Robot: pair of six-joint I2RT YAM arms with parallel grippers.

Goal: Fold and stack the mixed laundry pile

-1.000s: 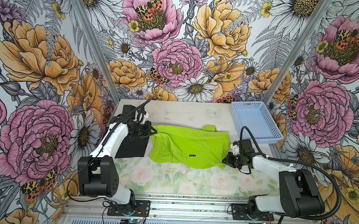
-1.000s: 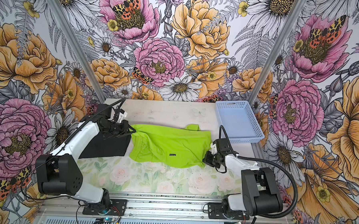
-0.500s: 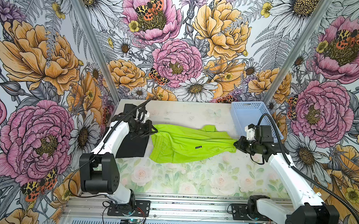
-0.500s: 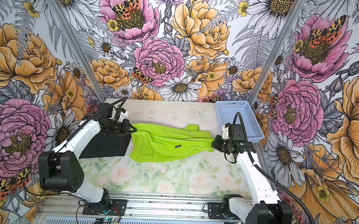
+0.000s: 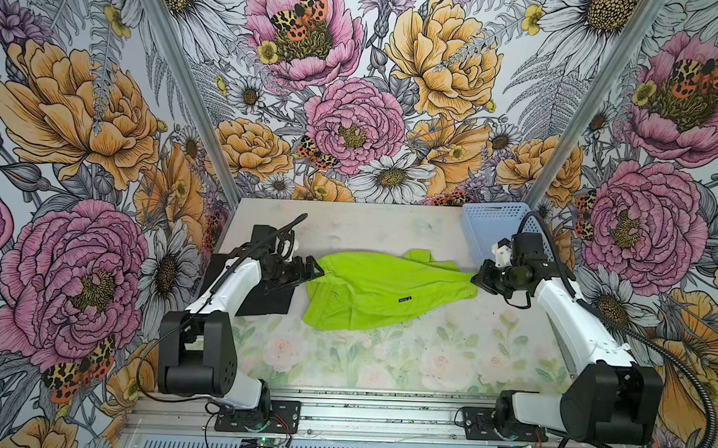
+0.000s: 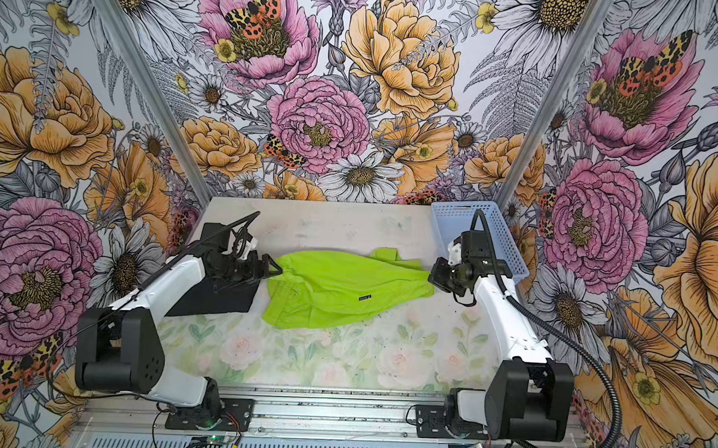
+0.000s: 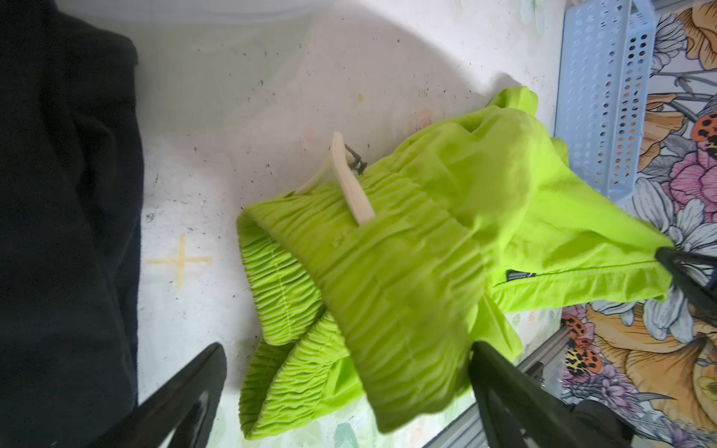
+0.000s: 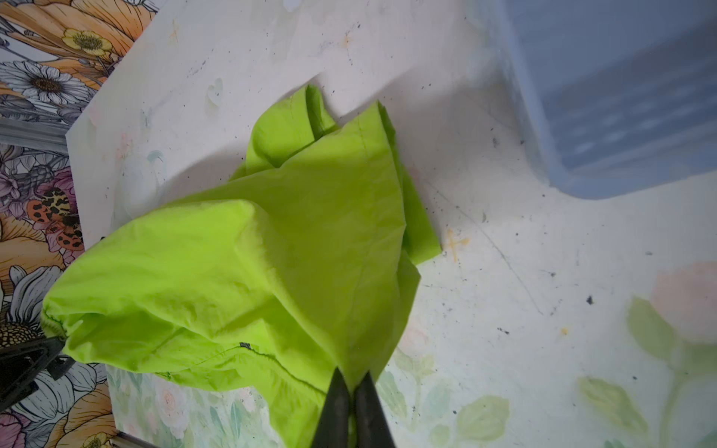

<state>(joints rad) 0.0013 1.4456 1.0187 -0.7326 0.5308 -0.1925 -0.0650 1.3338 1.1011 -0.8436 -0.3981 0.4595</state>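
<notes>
- In both top views, the lime-green shorts (image 5: 379,292) (image 6: 337,290) are lying rumpled mid-tabletop (image 5: 384,359). The black T-shirt (image 5: 266,302) is lying just beside them, under the left arm.
- There, the left pincer (image 5: 315,269) is standing apart at the waistband end. The right pincer (image 5: 478,276) is clamping the opposite end, which is drawn to a point.
- In the left wrist view, the left pincer (image 7: 347,349) is gaping wide around the gathered waistband.
- In the right wrist view, the right pincer (image 8: 351,378) is pinching a fold of the shorts, near the blue basket (image 8: 620,97).

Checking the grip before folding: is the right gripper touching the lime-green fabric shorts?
Touching. The right wrist view shows the right gripper pinched shut on a fold of the lime-green fabric shorts.
</notes>
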